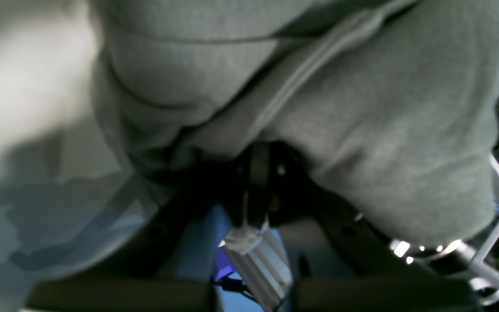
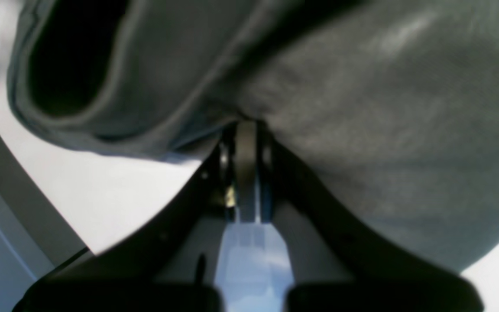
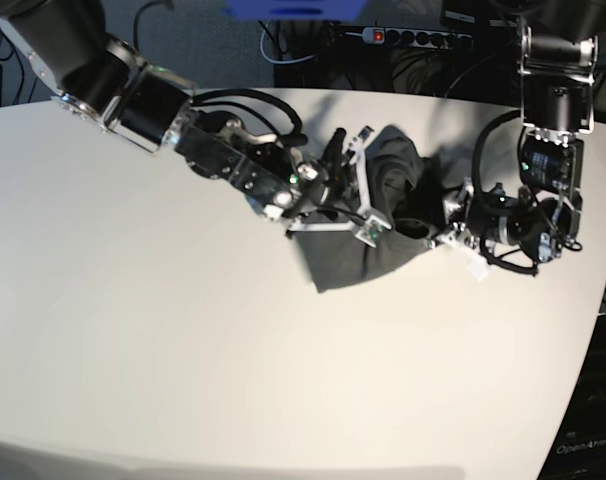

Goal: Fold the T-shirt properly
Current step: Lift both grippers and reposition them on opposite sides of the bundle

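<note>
The dark olive-grey T-shirt (image 3: 351, 258) lies bunched on the white table between my two arms, part of it lifted. In the left wrist view the T-shirt (image 1: 362, 108) fills the top, and my left gripper (image 1: 260, 151) is shut on a fold of it. In the right wrist view the T-shirt (image 2: 383, 108) hangs over my right gripper (image 2: 246, 128), which is shut on its edge beside an open sleeve or hem. In the base view the left gripper (image 3: 435, 228) holds the cloth's right side and the right gripper (image 3: 358, 197) its upper left.
The white table (image 3: 183, 350) has nearly straight right and front edges. A power strip (image 3: 413, 37) and cables lie on the floor behind the table. A blue object (image 3: 293, 8) sits at the top edge.
</note>
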`<state>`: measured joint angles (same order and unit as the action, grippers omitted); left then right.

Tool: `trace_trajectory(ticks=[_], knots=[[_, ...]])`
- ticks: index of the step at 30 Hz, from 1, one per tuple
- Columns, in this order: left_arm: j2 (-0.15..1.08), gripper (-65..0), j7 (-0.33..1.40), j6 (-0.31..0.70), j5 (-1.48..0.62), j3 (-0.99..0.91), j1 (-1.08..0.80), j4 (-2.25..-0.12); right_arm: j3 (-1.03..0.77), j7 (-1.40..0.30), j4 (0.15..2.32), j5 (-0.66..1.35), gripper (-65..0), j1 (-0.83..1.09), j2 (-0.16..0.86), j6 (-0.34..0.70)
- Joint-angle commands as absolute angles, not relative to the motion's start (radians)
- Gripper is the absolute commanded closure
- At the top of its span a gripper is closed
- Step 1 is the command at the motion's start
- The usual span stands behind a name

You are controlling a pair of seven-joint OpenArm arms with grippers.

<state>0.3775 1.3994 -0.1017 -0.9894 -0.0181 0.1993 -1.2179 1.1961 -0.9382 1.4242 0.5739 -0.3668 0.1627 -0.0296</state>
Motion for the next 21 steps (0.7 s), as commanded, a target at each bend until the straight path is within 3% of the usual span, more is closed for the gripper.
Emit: trace_trajectory(ticks=[1,14,21], knots=[[0.389,-1.8,1.386,-0.099,-0.981,-0.047,0.219,-1.228,1.188,-0.946,1.448,0.564,-0.1,-0.381,0.151,-0.035],[0.389,-1.8,1.353,-0.091,-0.917,-0.079,0.286,-1.116,1.101,-1.239,1.603,0.556,-0.1,-0.42,0.097,-0.042],[0.394,-1.8,1.262,-0.091,-0.915,0.05,0.355,-1.102,1.093,-1.38,1.696,0.529,-0.1,-0.432,0.125,-0.182]])
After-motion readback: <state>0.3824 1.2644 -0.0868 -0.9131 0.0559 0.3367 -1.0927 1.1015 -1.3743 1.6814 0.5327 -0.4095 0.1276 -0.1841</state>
